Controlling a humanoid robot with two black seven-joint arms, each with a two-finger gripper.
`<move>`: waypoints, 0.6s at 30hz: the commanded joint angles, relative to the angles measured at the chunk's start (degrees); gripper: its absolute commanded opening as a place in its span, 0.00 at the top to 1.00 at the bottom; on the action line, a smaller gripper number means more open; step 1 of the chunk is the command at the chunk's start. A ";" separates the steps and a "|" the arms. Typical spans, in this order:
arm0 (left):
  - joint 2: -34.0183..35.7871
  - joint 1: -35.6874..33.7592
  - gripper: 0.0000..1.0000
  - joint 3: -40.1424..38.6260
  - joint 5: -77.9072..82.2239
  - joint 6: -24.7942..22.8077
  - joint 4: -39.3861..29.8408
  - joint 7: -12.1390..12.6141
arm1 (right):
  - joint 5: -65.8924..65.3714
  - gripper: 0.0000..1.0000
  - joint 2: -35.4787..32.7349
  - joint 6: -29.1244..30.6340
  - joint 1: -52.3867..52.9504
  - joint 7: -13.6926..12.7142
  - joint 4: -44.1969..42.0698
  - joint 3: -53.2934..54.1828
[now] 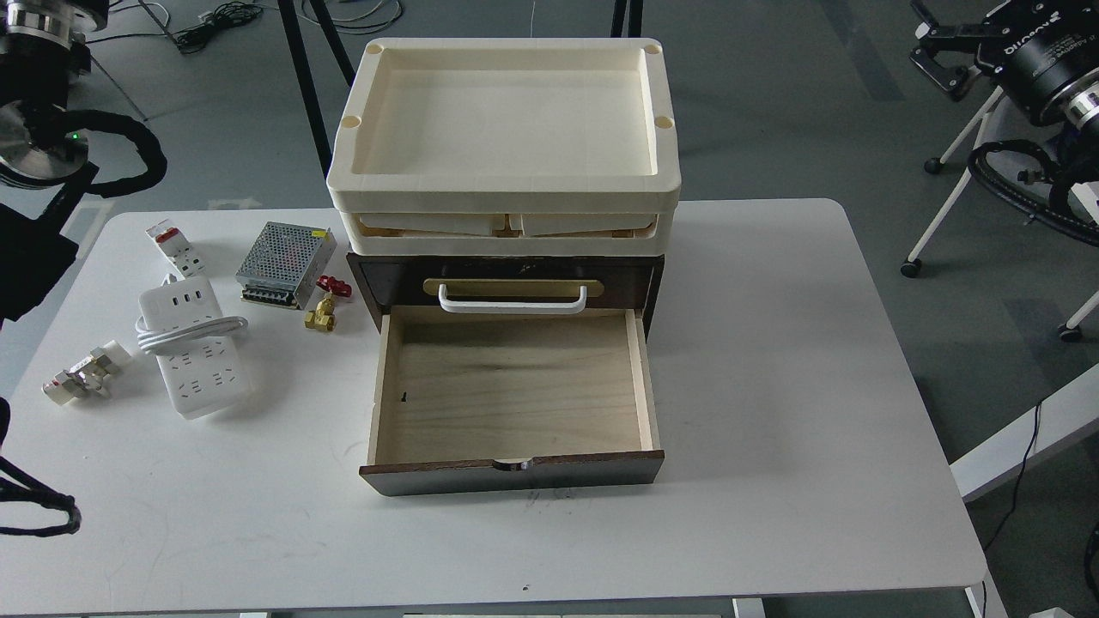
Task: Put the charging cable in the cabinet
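The charging cable (193,348), a white power strip with its cord coiled around the middle, lies flat on the left of the white table (773,515). The dark brown cabinet (506,279) stands at the table's middle, with a white bar handle (513,300) on its upper drawer. Its lower drawer (515,386) is pulled out and its pale wooden inside is empty. My left arm (34,137) shows at the upper left, well off the strip; its gripper is out of view. My right gripper (940,56) is far up at the right, dark and small.
Cream plastic trays (506,193) are stacked on the cabinet. Near the strip lie a perforated metal power-supply box (288,251), a brass valve with a red handle (324,307), a silver metal fitting and a white-red breaker (172,240). A wheeled stand (944,197) is beyond the right edge.
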 commanded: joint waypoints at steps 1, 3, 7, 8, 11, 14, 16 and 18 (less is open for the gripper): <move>10.80 3.90 0.00 -1.92 4.66 0.01 -16.97 -0.03 | 0.00 0.00 -2.13 0.01 -0.26 0.00 -0.01 0.18; 18.35 5.22 0.00 -0.96 9.92 0.01 -22.95 -0.03 | 0.00 0.00 -3.18 0.01 -0.35 0.00 -0.10 0.27; 30.66 5.67 0.00 4.31 27.65 0.01 -29.99 -0.03 | 0.00 0.00 -4.94 0.01 -1.41 0.00 -0.10 0.44; 33.39 5.67 0.00 5.02 33.71 0.01 -31.75 -0.03 | 0.18 0.00 -5.29 0.01 -1.67 0.00 -0.10 0.62; 40.87 5.76 0.00 8.53 52.52 0.01 -38.60 -0.03 | 0.62 0.00 -7.31 0.01 -2.72 0.00 -0.01 0.79; 46.94 5.76 0.00 13.63 70.10 0.01 -44.06 -0.03 | 0.62 0.00 -8.28 0.01 -4.21 0.09 -0.27 1.41; 48.53 5.84 0.01 16.53 79.78 0.01 -45.74 -0.03 | 0.62 0.00 -8.98 0.01 -6.06 0.00 -0.45 2.20; 48.45 5.93 0.01 20.48 89.09 0.01 -45.39 -0.03 | 0.71 0.00 -9.16 0.01 -8.34 0.09 -0.28 3.16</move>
